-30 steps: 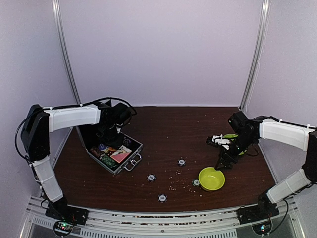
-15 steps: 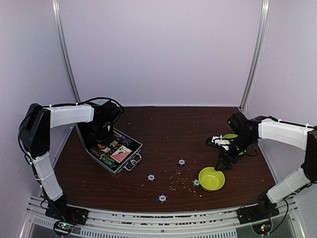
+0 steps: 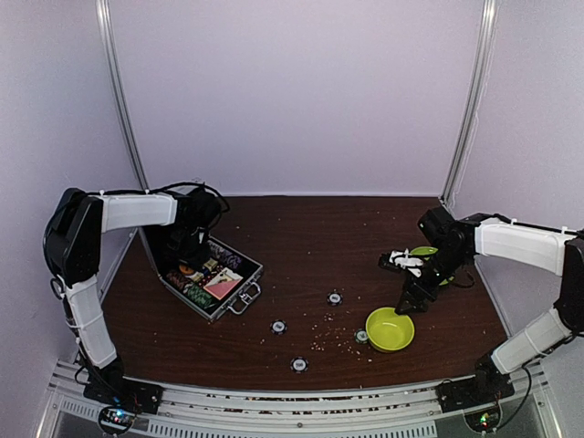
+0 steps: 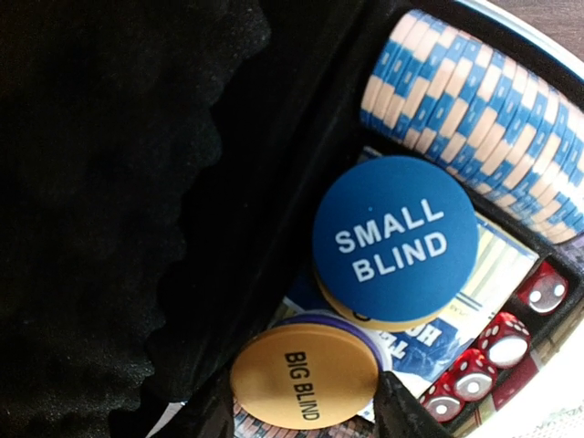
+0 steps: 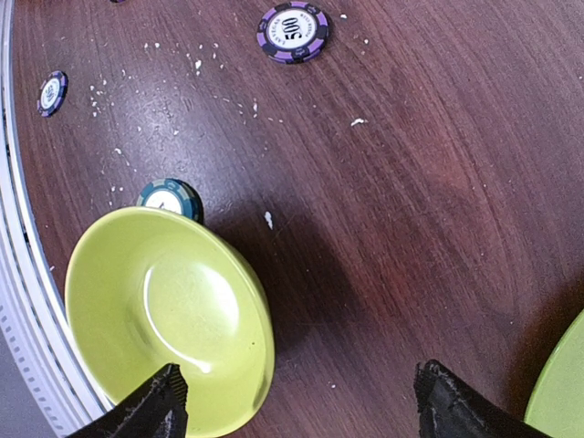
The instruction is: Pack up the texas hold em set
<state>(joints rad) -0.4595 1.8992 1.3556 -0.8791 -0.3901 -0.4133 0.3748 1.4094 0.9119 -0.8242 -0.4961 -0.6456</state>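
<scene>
The silver case lies open at the left, with chips, buttons and a card deck inside. My left gripper is down inside it. In the left wrist view its fingertips close on the two sides of the orange BIG BLIND button, which rests over a purple one. Beside it lie the blue SMALL BLIND button, a row of blue-and-white chips and red dice. Loose chips lie on the table. My right gripper is open and empty over the bowl's far edge.
The lime-green bowl stands at front right, also in the right wrist view, with a teal chip touching its rim. A purple chip lies beyond. The lime-green plate sits behind my right gripper. The case's foam-lined lid stands open.
My left gripper has moved a little to the left within the case. The right arm has barely moved.
</scene>
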